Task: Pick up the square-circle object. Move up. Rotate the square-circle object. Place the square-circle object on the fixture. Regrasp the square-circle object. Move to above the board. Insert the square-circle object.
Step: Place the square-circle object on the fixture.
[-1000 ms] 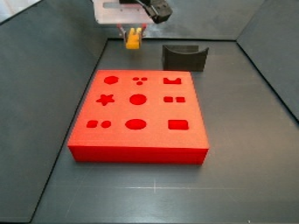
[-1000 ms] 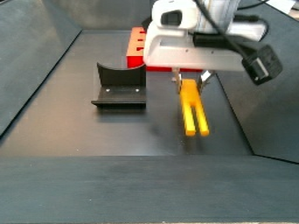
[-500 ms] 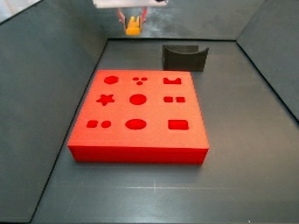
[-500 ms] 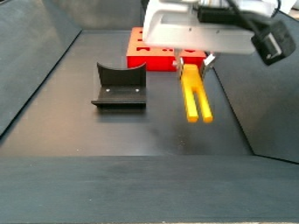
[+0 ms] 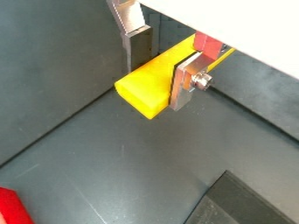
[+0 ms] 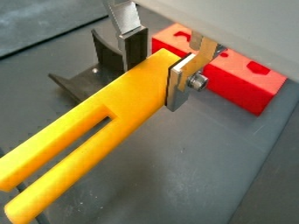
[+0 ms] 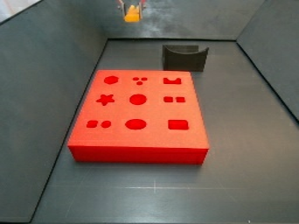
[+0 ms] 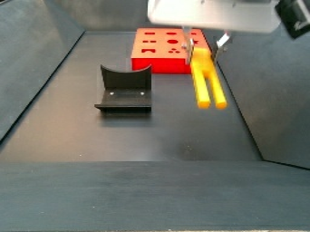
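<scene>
Lying flat on the dark floor (image 7: pixel 140 192), the red board (image 7: pixel 139 118) is the largest thing in both side views, its top face cut with a star, circles and squares. In a side view it sits towards the far edge of the floor (image 8: pixel 164 53), partly behind the arm's white body.

Smaller is the yellow-orange bar (image 8: pixel 204 80), which hangs in the air clear of the floor, slim and forked into two prongs at its free end (image 6: pixel 47 179). In a side view only its tip (image 7: pixel 132 12) shows at the upper edge of the frame, above the floor's far edge and beyond the board.

Larger than the bar is the fixture (image 8: pixel 122 89), a dark block with a concave top. It stands on the floor just beside the board and well apart from the bar; in a side view it sits near the board's far right corner (image 7: pixel 184 57).

The gripper (image 6: pixel 158 59) is raised high over the floor. Its silver fingers (image 5: pixel 184 80) are clamped on the bar's solid end, one plate pressed flat to each side, with the bar sticking out level from between them in both wrist views.
</scene>
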{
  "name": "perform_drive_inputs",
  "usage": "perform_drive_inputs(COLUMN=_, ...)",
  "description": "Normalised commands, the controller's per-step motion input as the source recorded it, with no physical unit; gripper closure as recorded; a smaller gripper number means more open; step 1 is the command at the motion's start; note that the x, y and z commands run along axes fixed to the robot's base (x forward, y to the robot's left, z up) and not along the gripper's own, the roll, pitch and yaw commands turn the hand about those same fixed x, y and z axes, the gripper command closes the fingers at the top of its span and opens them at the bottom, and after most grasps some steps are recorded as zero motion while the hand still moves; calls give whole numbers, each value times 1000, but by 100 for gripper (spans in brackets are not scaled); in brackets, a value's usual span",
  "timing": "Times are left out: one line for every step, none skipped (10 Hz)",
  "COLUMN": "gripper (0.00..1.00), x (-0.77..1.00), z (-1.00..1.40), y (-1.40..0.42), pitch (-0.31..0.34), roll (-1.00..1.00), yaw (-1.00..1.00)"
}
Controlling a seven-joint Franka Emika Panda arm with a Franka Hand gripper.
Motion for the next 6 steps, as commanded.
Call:
perform_drive_inputs(gripper=100, x=-24, z=754, y=-5, pitch=105, roll=156, yaw=35)
perform_drive_inputs(gripper=100, x=-18, z=636, y=-6, pitch=107, roll=152, yaw=36)
perform_drive_inputs(gripper=100, x=-12, z=517, y=-2, pitch=107, roll=140, yaw=36)
perform_drive_inputs(gripper=100, x=-7, z=349, y=1, pitch=109, roll=124, yaw=34)
perform_drive_inputs(gripper=100, x=-3, z=219, y=5, pitch=110, roll=113, yaw=29)
perform_drive_inputs(gripper=100, x=1000, z=-220, y=-376, pitch=125, roll=142, yaw=-285)
